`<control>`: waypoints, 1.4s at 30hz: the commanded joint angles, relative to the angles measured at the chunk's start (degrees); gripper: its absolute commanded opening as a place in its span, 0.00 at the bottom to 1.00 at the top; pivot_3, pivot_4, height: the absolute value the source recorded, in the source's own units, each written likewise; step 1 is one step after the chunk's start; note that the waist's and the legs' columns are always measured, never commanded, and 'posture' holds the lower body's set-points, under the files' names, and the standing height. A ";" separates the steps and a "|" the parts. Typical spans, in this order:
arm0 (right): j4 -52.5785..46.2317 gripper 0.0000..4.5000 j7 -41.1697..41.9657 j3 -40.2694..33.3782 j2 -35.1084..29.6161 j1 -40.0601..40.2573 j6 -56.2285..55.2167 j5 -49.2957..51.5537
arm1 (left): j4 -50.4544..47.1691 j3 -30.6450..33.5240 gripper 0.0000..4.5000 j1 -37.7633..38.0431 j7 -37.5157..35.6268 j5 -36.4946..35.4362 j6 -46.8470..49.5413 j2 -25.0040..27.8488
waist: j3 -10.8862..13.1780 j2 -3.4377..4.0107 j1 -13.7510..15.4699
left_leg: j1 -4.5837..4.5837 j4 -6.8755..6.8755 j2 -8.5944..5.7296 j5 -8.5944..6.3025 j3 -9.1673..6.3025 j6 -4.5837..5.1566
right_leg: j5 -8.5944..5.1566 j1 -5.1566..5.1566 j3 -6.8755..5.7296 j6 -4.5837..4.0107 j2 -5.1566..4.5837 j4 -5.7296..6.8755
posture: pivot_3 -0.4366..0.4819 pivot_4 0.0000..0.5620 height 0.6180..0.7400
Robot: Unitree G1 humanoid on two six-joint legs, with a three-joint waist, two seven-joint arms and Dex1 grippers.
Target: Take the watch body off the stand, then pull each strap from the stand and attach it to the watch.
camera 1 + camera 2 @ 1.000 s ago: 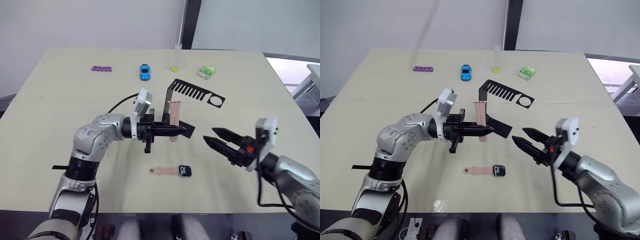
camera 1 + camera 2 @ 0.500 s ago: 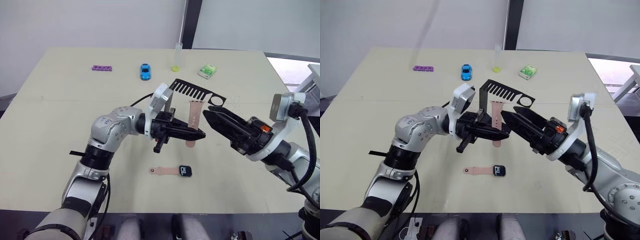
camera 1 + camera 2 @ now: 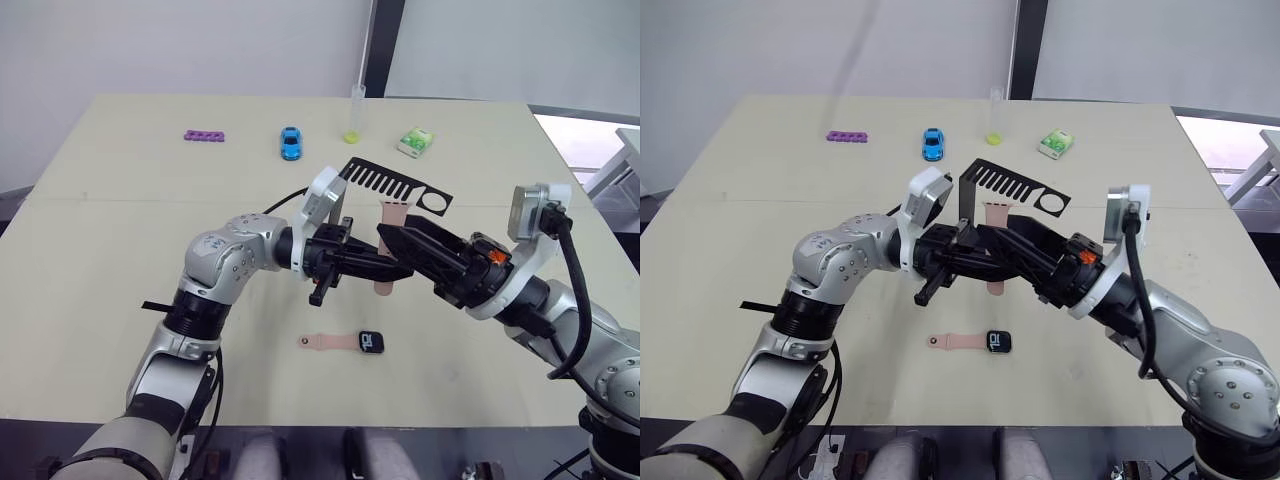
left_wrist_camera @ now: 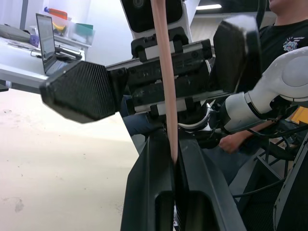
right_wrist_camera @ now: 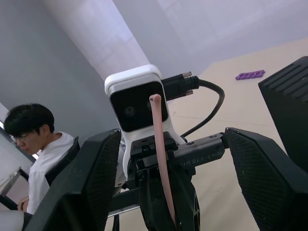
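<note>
My left gripper point(image 3: 400, 268) is shut on the lower part of a pale pink strap point(image 3: 393, 212), holding it upright above the table. My right gripper point(image 3: 395, 250) faces it, open, with one wide black finger on each side of the strap and the left fingertips. In the right wrist view those fingers point(image 5: 96, 183) flank the strap point(image 5: 159, 144) without touching it. The watch body point(image 3: 371, 342) lies flat on the table below, with the other strap point(image 3: 325, 342) joined to its left side. The black stand point(image 3: 392, 184) stands just behind both grippers.
At the far side of the table lie a purple perforated strip point(image 3: 203, 135), a blue toy car point(image 3: 290, 143), a clear tube point(image 3: 353, 115) and a green-and-white packet point(image 3: 413, 142). A seated person point(image 5: 26, 139) shows in the right wrist view.
My left gripper carried the strap away from the stand, to the right and up. My right gripper swung in from the right and now has its open fingers around the strap.
</note>
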 commanded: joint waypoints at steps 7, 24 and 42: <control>-2.48 0.51 1.97 -0.28 0.61 -0.31 -2.44 0.38 | -1.30 0.84 0.00 -0.64 0.03 -0.79 -0.23 -0.26 | 0.00 0.00 -0.01 | 0.00 0.00 0.00 0.00 -0.01 0.00 | 0.00 0.00 -0.01 0.00 0.00 0.00 | 0.48 0.27 1.00; -2.34 0.51 1.29 1.19 0.80 -0.79 -3.66 0.59 | -1.26 0.44 0.00 -0.77 0.33 -0.14 -0.46 -0.52 | 0.00 0.00 -0.01 | 0.00 0.00 0.00 0.00 -0.01 0.00 | 0.00 0.00 -0.01 0.00 -0.01 -0.01 | 0.48 0.27 1.00; -1.91 0.51 1.35 0.74 0.80 -1.24 -4.18 1.62 | -0.91 0.67 0.00 -1.35 0.22 -0.10 -0.44 -0.58 | 0.00 0.00 -0.02 | 0.00 -0.01 0.00 0.00 -0.02 0.00 | 0.00 0.00 -0.01 0.00 -0.01 -0.03 | 0.48 0.27 1.00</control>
